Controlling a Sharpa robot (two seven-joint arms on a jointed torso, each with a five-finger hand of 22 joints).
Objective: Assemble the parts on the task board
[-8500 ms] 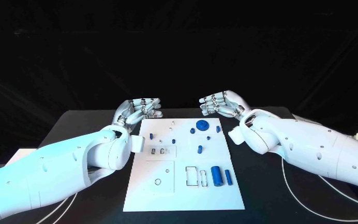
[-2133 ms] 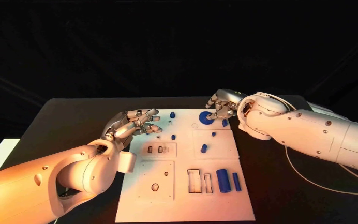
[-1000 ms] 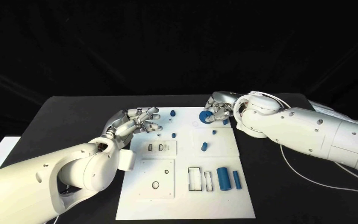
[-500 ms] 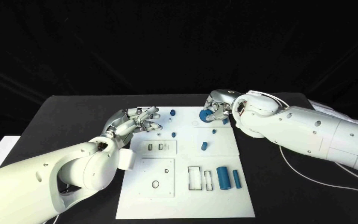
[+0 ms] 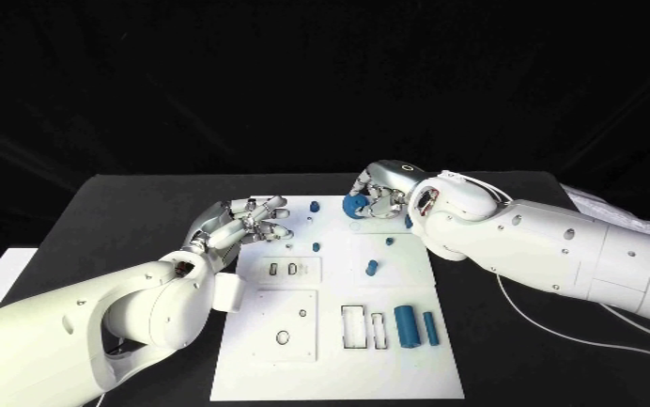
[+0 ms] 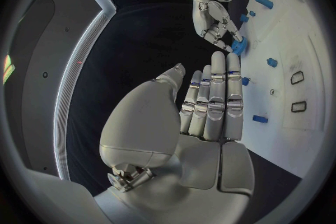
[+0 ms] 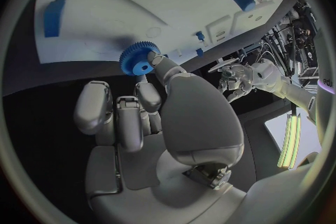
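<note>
Currently right hand (image 5: 376, 196) pinches the small blue toothed plastic gear (image 7: 138, 59) just above the white rectangular task board's (image 5: 332, 360) far edge; left hand (image 5: 244, 223) hovers at its left edge, fingers apart, holding nothing.

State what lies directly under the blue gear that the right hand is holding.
The blue gear is pinched by the right hand at the task board's far edge. The white board lies directly beneath it.

Black table (image 5: 122, 210) carries the white task board (image 5: 339, 355) at centre. A thin white cable (image 5: 549, 318) lies on the table right of the board.
</note>
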